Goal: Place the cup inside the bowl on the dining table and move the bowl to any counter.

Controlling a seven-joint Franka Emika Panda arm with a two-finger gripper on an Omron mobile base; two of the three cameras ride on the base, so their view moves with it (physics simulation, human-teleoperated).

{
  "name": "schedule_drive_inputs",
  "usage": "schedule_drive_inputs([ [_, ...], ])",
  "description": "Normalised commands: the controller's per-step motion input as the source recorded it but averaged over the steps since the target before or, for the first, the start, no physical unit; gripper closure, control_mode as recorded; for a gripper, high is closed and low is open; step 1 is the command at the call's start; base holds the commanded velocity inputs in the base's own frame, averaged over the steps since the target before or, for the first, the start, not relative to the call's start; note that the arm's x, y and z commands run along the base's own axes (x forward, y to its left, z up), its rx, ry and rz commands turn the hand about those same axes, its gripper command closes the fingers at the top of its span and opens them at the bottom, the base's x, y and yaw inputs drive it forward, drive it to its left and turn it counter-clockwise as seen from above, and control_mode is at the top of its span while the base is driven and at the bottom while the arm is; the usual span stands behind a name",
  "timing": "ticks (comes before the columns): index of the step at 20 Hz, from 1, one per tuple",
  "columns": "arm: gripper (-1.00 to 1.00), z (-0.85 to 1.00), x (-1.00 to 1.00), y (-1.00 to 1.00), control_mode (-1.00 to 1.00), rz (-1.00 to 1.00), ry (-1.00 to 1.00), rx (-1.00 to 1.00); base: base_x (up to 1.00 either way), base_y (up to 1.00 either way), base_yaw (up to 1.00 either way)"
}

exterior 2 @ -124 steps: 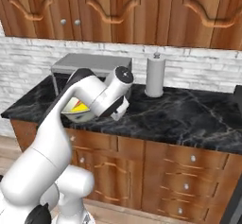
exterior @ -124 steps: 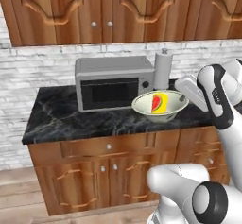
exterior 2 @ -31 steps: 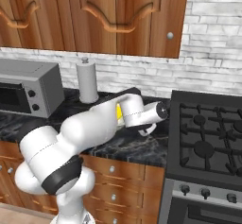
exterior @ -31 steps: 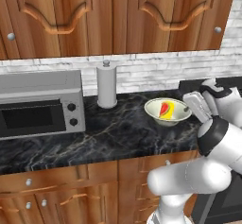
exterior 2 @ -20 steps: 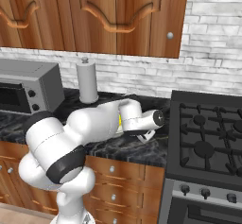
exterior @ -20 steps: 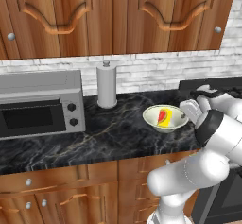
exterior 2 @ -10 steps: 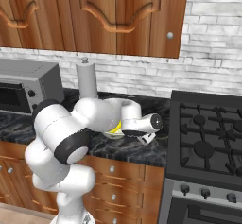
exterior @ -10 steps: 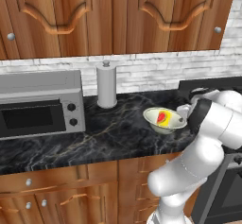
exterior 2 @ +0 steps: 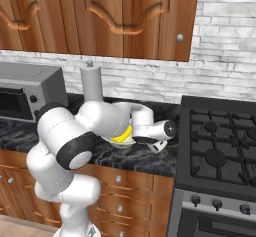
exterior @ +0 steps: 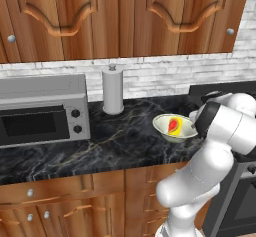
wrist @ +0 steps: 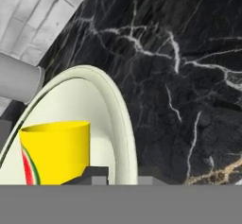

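The cream-white bowl (exterior: 163, 126) rests on the black marble counter (exterior: 125, 143), to the right of the paper towel roll. The yellow cup (exterior: 174, 125) with its red patch stands inside it. In the hand view the cup (wrist: 56, 150) is close on the left, within the bowl's rim (wrist: 124, 124). My gripper (wrist: 123, 175) straddles that rim, one dark fingertip (wrist: 94, 173) inside and the other outside, closed against it. From the left base view the gripper (exterior: 193, 126) is at the bowl's right edge. My arm covers most of the bowl (exterior 2: 121, 137) in the right base view. The dining table is out of view.
A grey paper towel roll (exterior: 112, 88) stands at the back of the counter, and a microwave (exterior: 40, 111) is at the left. A black gas stove (exterior 2: 215, 141) adjoins the counter on the right. Wooden wall cabinets (exterior: 125, 16) hang above.
The bowl with the cup has come down a little onto the counter. My elbow has risen. The cameras have not shifted in the last second.
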Motion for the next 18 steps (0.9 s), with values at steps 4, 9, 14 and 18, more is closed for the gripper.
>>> schedule_drive_inputs([
  [4,-1.00,0.24,-0.02,0.00,-1.00,0.00,0.00,-0.04,0.00,0.00,0.00],
  [9,-1.00,0.52,-0.04,0.00,-1.00,0.00,0.00,-0.11,0.00,0.00,0.00],
  [14,-1.00,0.65,-0.59,-0.01,-1.00,0.00,0.00,-0.04,0.00,0.00,0.00],
  [18,-1.00,0.46,-0.86,0.00,-1.00,0.00,0.00,-0.08,0.00,0.00,0.00],
])
